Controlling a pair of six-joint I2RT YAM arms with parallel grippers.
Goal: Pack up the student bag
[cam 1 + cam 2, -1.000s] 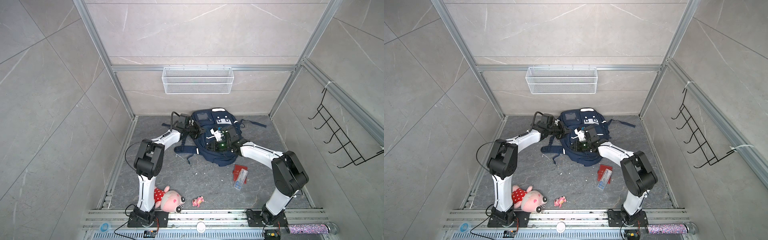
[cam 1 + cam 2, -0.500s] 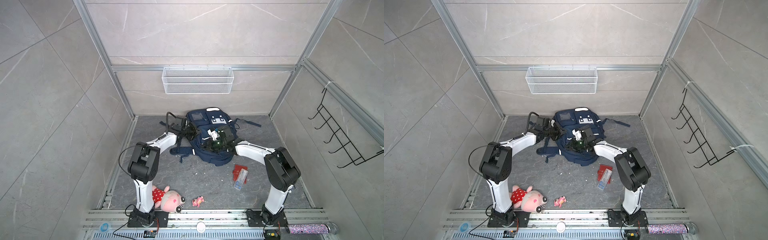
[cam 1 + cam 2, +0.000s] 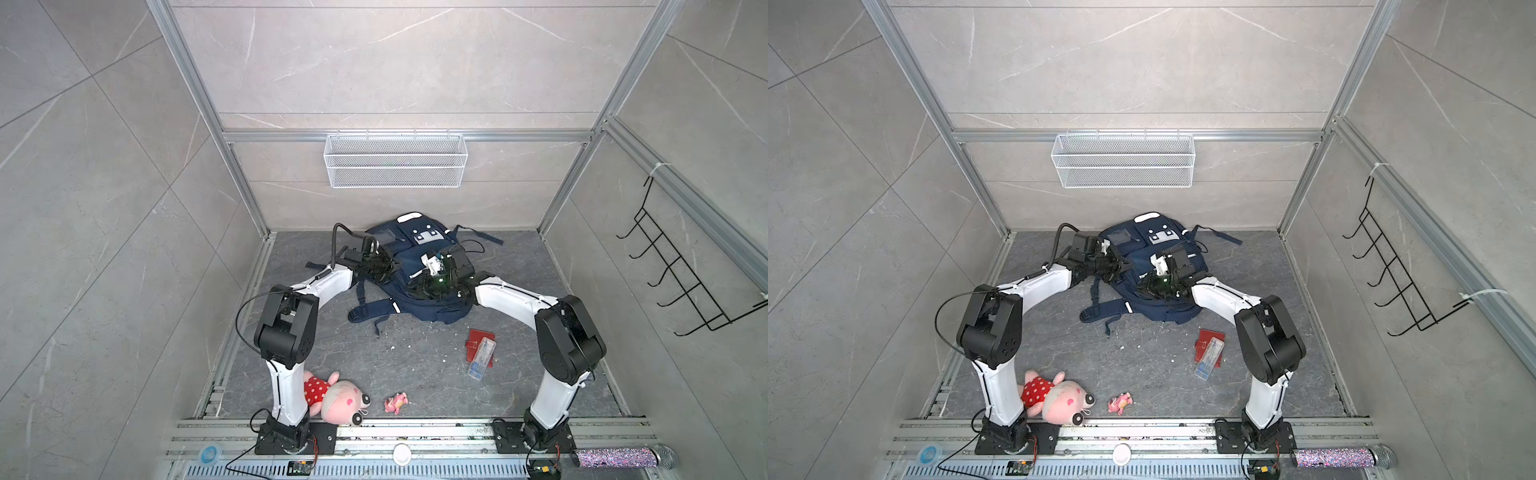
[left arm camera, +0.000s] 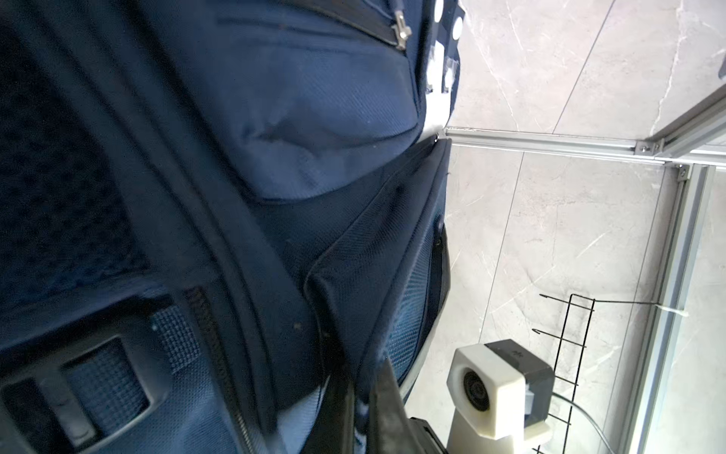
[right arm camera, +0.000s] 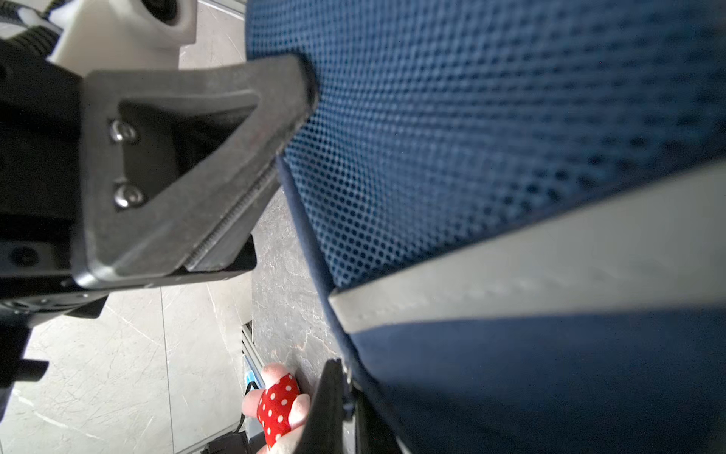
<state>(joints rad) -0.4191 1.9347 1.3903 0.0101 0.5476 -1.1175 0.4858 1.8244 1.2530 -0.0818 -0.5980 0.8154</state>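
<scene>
We are clamping the left gripper (image 4: 363, 373) and the right gripper (image 5: 345, 389) shut on fabric close together on the bag (image 3: 409, 257), apparently to steady it for packing.

There is one student bag (image 3: 434, 311). There are two robot arms, the left arm (image 3: 286, 328) and the right arm (image 3: 569, 340). The pink toys are two: one plush pig (image 3: 332, 392) in a red dotted dress and one small figure (image 3: 395, 402). There is one red wallet (image 3: 478, 338) and one clear plastic case (image 3: 482, 358). I count also one white wire basket (image 3: 395, 166), one black hook rack (image 3: 688, 286), one glitter microphone (image 3: 619, 457), one blue roll (image 3: 209, 454) and one white disc (image 3: 401, 453).
</scene>
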